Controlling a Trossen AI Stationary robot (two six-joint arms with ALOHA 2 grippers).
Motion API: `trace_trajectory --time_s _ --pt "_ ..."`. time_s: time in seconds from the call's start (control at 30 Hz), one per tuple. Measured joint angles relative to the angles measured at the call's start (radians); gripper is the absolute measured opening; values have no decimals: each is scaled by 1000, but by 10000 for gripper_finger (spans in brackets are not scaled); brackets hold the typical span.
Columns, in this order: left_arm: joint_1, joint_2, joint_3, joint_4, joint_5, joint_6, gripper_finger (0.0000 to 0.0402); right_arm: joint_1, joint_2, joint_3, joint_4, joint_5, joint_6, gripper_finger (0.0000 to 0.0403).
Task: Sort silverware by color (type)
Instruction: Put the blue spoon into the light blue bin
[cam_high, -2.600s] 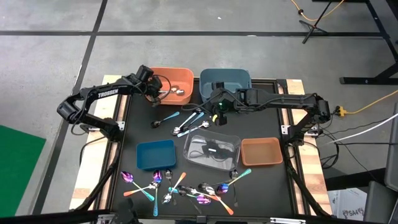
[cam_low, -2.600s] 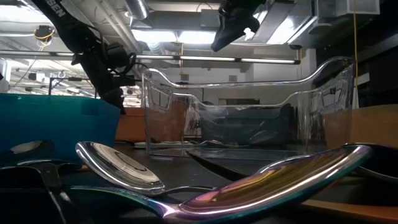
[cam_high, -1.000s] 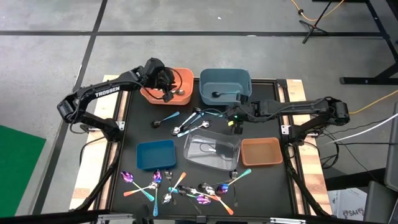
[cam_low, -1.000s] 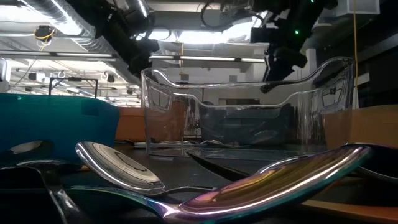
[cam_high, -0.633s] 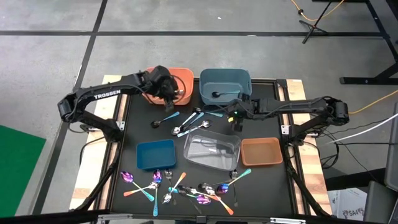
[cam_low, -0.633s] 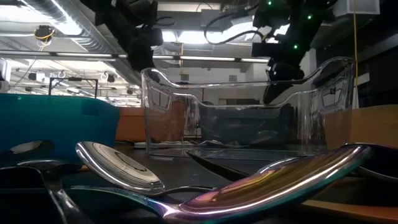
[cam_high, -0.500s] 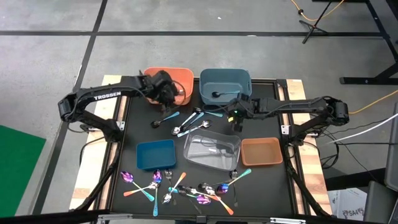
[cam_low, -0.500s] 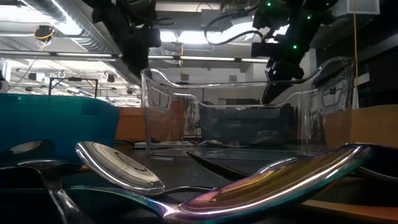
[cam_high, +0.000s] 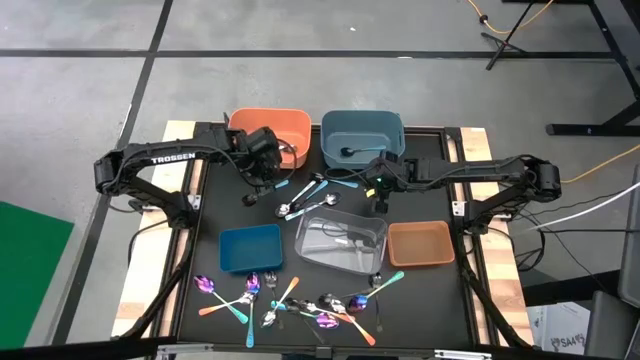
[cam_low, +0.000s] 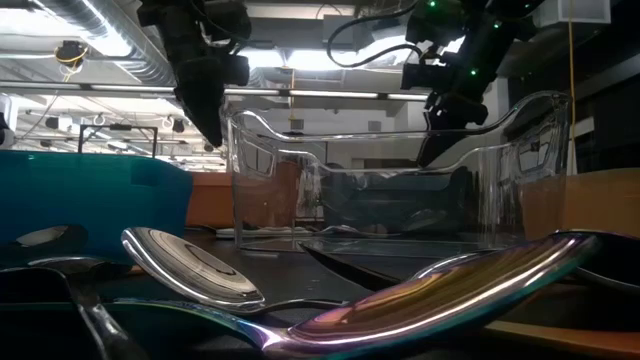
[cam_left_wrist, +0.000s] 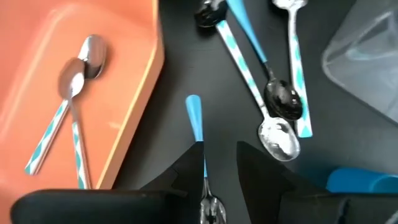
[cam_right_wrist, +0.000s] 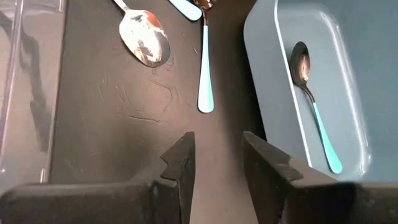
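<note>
My left gripper (cam_left_wrist: 219, 163) hangs spread and empty just beside the orange plastic bin (cam_left_wrist: 124, 93). The teal-handled silver spoon (cam_left_wrist: 200, 158) lies on the black mat beside that bin, its long axis running straight between my fingers. The left arm is nearer.

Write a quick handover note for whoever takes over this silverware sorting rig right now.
Left gripper: open, empty, above a teal-handled utensil beside the orange bin.
Right gripper: open, empty, over bare mat beside the grey-blue bin.
Done: two spoons in the orange bin, one teal-handled spoon in the grey-blue bin.
Left: the central cluster and the front pile.
</note>
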Motion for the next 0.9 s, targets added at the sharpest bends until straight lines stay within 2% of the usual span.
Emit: trace_trajectory --time_s 0.33,0.9 --pt "0 0 -129 37 -9 -61 88 0 0 0 0 -3 0 117" --pt "0 0 -399 302 -8 -64 88 0 1 0 0 -2 0 117"
